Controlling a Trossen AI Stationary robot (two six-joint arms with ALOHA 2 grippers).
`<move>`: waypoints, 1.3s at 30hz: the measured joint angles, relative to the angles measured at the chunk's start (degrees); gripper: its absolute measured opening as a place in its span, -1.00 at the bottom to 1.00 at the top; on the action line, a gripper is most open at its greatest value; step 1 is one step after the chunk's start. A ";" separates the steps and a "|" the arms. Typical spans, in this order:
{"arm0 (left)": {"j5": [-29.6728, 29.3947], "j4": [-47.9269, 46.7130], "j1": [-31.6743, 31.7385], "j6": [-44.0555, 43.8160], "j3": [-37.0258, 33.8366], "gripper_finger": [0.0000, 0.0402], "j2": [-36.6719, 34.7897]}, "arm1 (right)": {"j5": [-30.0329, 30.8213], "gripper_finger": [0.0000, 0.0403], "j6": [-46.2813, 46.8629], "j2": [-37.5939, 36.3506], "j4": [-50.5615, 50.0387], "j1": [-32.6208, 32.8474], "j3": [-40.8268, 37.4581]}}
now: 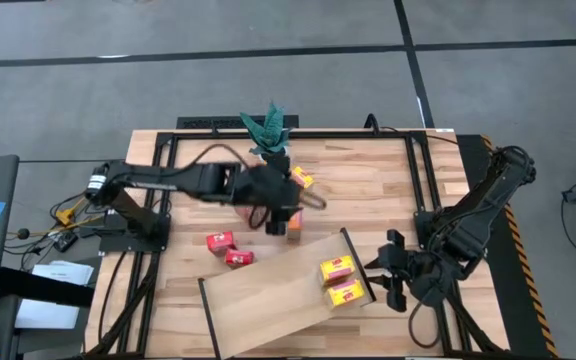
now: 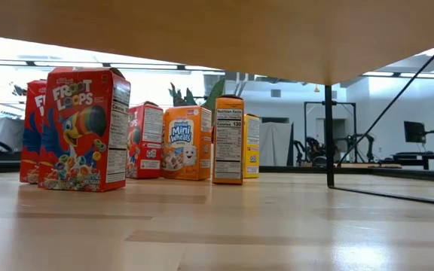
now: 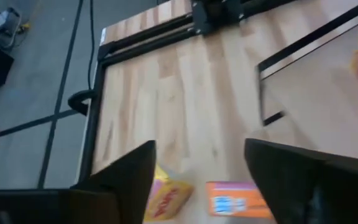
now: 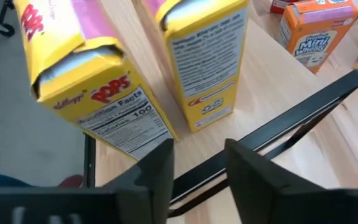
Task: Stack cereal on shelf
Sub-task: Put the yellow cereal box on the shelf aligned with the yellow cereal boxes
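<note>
The shelf (image 1: 268, 290), a light-wood board with black end rails, lies askew at the table's near side. In the low view the shelf (image 2: 202, 34) passes overhead and a rail (image 2: 328, 135) stands on the tabletop. Two yellow cereal boxes (image 1: 340, 280) lie on its right end. Three red boxes (image 1: 228, 249), two orange ones (image 1: 293, 228) and a yellow one (image 1: 303, 178) are on the tabletop. My left gripper (image 1: 278, 212) hovers open over an orange box (image 3: 235, 199) and a yellow box (image 3: 166, 199). My right gripper (image 4: 197, 168) is open, just off the shelf's right rail (image 4: 278, 127), facing the yellow boxes (image 4: 210, 56).
A green plant (image 1: 268, 128) stands at the table's far edge, behind the left gripper. The low view shows several boxes upright in a row: Froot Loops (image 2: 81, 128), Mini Wheats (image 2: 187, 143), an orange one (image 2: 228, 139). Bare tabletop (image 1: 368, 185) lies at far right.
</note>
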 joint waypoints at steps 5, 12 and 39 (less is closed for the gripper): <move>8.19 0.28 7.47 4.79 0.02 0.38 1.22 | -0.14 0.04 0.00 0.00 -2.86 -0.02 0.00; 16.73 0.14 14.17 10.17 0.07 0.34 6.38 | -0.22 0.10 0.38 -0.04 -11.40 -0.51 -0.02; 11.68 -0.62 16.92 12.93 0.93 0.33 17.33 | -0.42 0.03 0.41 -0.98 -18.19 -2.03 -0.02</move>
